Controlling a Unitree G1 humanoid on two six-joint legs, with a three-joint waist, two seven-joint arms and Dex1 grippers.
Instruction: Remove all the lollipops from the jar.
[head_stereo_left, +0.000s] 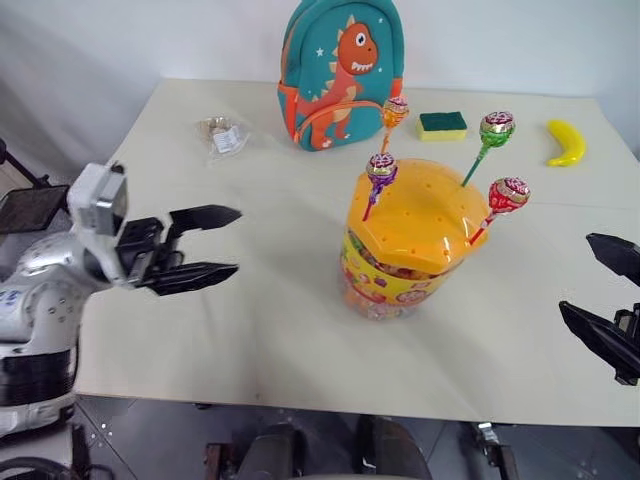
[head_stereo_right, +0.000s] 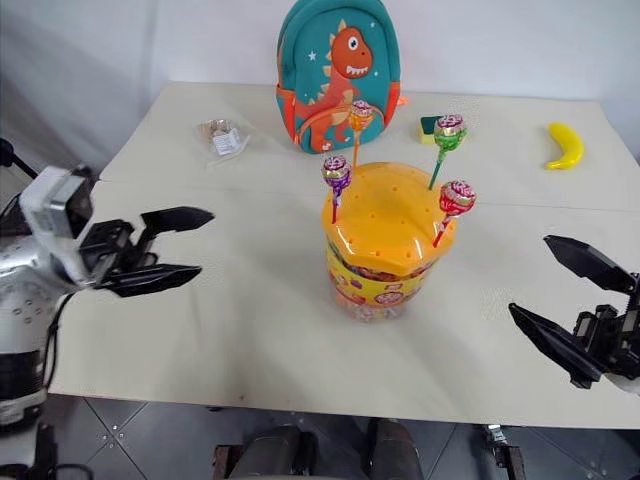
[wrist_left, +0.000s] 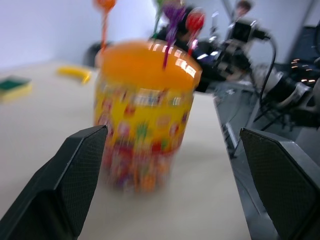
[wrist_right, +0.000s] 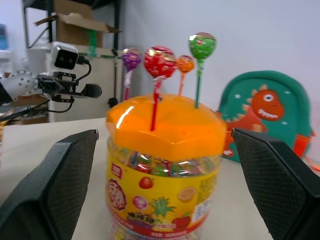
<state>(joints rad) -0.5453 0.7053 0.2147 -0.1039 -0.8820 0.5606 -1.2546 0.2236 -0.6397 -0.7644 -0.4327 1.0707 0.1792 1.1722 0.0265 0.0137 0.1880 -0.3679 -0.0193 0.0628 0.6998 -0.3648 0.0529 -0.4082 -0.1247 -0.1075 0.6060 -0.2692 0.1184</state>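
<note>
Jar (head_stereo_left: 405, 255) sits mid-surface (head_stereo_left: 250, 330), all four lollipops (head_stereo_left: 381, 172) stuck upright in the lid's holes, sticks exposed for pulling. Nothing out yet. Left pincer (head_stereo_left: 197, 250) wide, empty, left of jar, well apart. Right pincer (head_stereo_right: 565, 315) wide, empty, near right. Backpack (head_stereo_left: 340, 70) far behind; probably irrelevant.

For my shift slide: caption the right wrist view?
Open right end effector facing the jar, four lollipops upright in its orange lid, dinosaur backpack behind.
</note>
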